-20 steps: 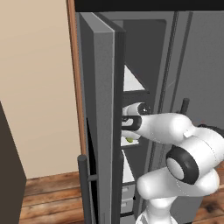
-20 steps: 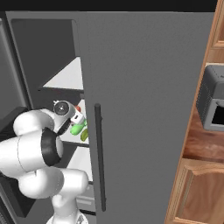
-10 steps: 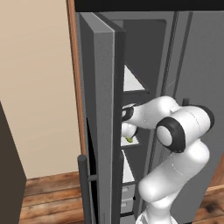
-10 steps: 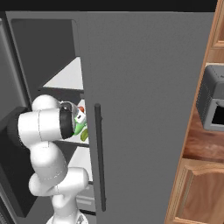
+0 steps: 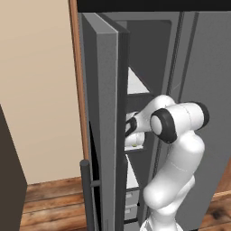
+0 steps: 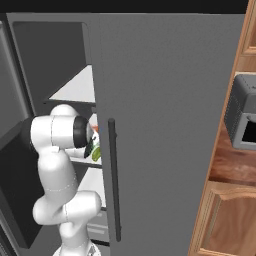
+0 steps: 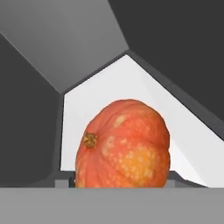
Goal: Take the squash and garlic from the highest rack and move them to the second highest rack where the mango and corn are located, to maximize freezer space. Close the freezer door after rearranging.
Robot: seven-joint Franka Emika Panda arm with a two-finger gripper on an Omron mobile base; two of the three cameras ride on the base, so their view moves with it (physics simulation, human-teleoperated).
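An orange squash (image 7: 123, 144) with pale yellow patches and a brown stem looms close in the hand view, low and centred, with a white rack (image 7: 131, 83) running behind it. My fingertips are hidden under it. My gripper (image 5: 131, 128) is inside the freezer between the highest rack (image 5: 135, 83) and the second rack (image 5: 135, 146), and appears shut on the squash. A green item (image 6: 95, 151) lies on the second rack beside my hand. The garlic is hidden.
The freezer's left door (image 5: 106, 113) stands open, edge-on, close to my forearm. The right fridge door (image 6: 165, 125) with its dark handle (image 6: 114, 180) hides the hand from the right. Drawers (image 5: 131, 203) sit below the racks. A microwave (image 6: 245, 120) is at the far right.
My arm has folded upward and pushed the hand deeper into the freezer; the elbow now rises high in front of the racks.
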